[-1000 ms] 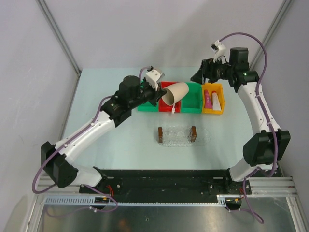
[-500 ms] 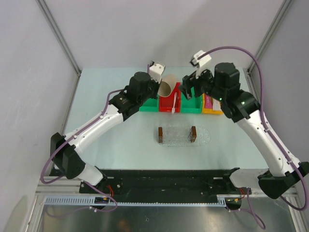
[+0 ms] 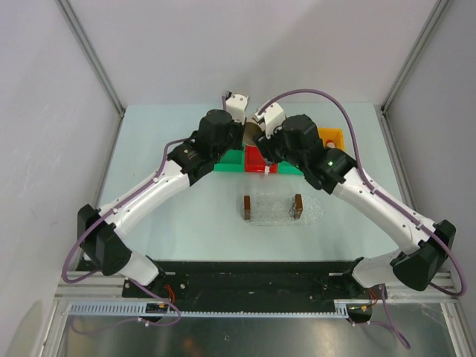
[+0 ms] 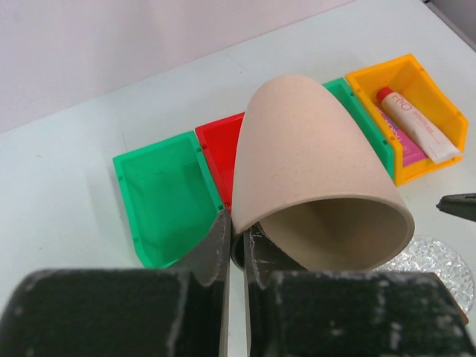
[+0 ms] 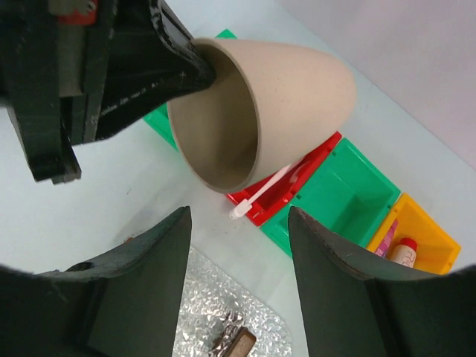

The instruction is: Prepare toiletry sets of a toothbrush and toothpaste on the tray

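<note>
table (image 3: pixel 186 216) carries everything, and both arms meet at its 12 o'clock end. there a row of bins runs green (image 4: pixel 160 193), red (image 5: pixel 312 160), green, then yellow (image 4: pixel 372 78) at 1 o'clock. the left gripper (image 4: pixel 236 242) has its jaws pressed onto the rim of the beige cup (image 4: pixel 312 171), holding it tipped above the red bin. the clear tray (image 3: pixel 271 208) sits bare at the centre, at 6 o'clock of the bins. the toothbrush (image 5: pixel 264 192) lies in the red bin with its head poking over the near wall towards the tray. the toothpaste (image 4: pixel 407 141) lies in the yellow bin. the right gripper (image 5: pixel 238 223) hovers over the toothbrush with jaws spread and nothing between them.

the step in hand looks like a cup handover. the next move calls for the right jaws to close on the cup.

a second ago the right arm was out by the yellow bin with wider jaws. the left pinch is unchanged.
</note>
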{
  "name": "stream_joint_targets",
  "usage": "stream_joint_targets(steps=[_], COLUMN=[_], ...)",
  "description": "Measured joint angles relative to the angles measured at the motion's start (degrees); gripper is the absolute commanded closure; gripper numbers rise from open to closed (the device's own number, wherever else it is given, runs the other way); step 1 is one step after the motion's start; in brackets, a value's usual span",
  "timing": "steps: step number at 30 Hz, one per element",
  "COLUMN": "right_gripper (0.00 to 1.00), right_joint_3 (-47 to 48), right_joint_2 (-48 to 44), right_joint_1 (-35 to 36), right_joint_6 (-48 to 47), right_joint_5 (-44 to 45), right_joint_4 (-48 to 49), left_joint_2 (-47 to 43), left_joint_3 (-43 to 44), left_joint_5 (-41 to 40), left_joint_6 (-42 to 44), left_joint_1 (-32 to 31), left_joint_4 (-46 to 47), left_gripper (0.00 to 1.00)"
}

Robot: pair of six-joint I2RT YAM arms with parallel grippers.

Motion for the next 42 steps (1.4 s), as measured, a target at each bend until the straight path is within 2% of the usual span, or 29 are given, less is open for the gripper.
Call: stream_joint_targets(steps=[17,28,42], right_gripper=[0.46,0.53,0.52], right_joint_3=[0.04,1.99,4.90], right_joint_2=[2.19,5.22,5.66], right_joint_1=[0.76,0.83,-0.31], right_joint_6=[2.25,3.91,5.05], right_joint_5=[3.61,4.57,4.33], right_joint_4=[3.74,3.91,3.76], left_joint_2=[0.00,0.00,-0.02], left_joint_3=[0.02,-0.20,-1.25], left_joint_5=[0.04,-0.48,0.81], left_joint_6=[-6.21,-7.87,-9.22], left_joint_1=[0.00,0.11,0.04], left_joint_4=[-0.15,-0.07,0.15], left_gripper=[1.00,1.00,1.00])
